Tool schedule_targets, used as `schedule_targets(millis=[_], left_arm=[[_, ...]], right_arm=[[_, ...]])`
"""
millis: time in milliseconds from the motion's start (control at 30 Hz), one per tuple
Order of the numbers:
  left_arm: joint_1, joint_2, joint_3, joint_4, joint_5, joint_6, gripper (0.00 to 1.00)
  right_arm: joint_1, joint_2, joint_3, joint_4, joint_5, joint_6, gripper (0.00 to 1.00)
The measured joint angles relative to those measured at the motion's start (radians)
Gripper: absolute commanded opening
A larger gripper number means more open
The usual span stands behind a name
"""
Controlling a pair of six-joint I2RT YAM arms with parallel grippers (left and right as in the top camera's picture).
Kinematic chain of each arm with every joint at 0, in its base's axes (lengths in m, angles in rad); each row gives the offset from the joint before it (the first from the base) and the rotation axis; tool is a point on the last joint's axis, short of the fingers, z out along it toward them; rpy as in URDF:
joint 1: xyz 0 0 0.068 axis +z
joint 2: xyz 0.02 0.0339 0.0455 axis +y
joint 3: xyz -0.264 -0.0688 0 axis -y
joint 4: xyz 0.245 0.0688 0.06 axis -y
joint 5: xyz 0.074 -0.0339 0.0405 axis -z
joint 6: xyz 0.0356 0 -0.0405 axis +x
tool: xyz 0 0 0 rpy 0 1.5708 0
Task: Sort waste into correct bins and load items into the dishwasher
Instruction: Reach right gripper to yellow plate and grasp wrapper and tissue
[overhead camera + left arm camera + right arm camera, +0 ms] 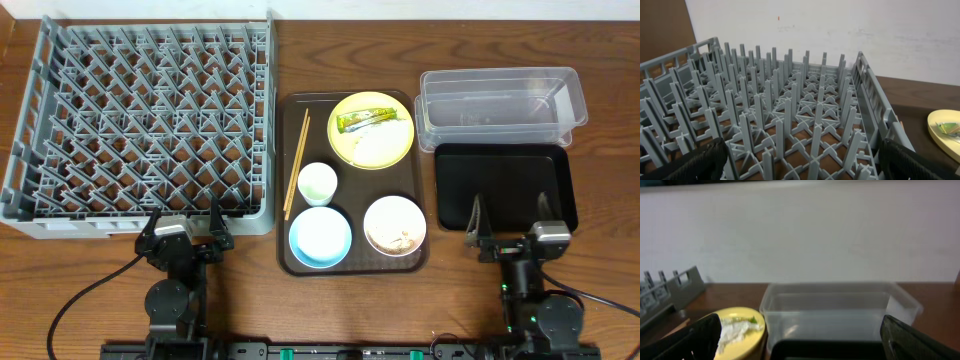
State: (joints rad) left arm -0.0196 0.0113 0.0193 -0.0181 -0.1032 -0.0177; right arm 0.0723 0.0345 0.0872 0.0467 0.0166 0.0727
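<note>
Brown tray (pixel 400 185) sits mid tabletop (pixel 80 285). On it: plate (pixel 392 128) at the back w/ wrapper (pixel 365 120) & paper (pixel 737 330), then cup (pixel 318 183), blue bowl (pixel 320 236), pink bowl (pixel 395 225). Chopsticks (pixel 297 160) lie by its left edge. Rack (pixel 140 120) is left of it; tub (pixel 500 98) & black tray (pixel 505 185) right. L hand (pixel 186 212) & R hand (pixel 510 205): both wide open, holding nothing.

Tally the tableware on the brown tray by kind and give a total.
Plates: 1, yellow plate
Bowls: 2, blue bowl and pinkish bowl
Cups: 1, white cup
Pairs of chopsticks: 1
Total: 5
</note>
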Motion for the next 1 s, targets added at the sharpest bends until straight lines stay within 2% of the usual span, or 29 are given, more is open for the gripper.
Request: schedule_targets(millis=[200,533,1000], left_arm=[[0.0,0.0,0.001,-0.001,0.0,0.0,0.97],[0.0,0.0,0.003,-0.003,0.0,0.0,0.97],[0.0,0.0,0.003,-0.005,0.0,0.0,0.97]], right_arm=[[0.0,0.158,0.204,-0.046,-0.056,-0.053,0.99],[0.0,0.668,0.608,-0.233,-0.174,-0.134,0.99],[0.014,1.355,1.381,-0.809,-0.351,-0.218,0.99]])
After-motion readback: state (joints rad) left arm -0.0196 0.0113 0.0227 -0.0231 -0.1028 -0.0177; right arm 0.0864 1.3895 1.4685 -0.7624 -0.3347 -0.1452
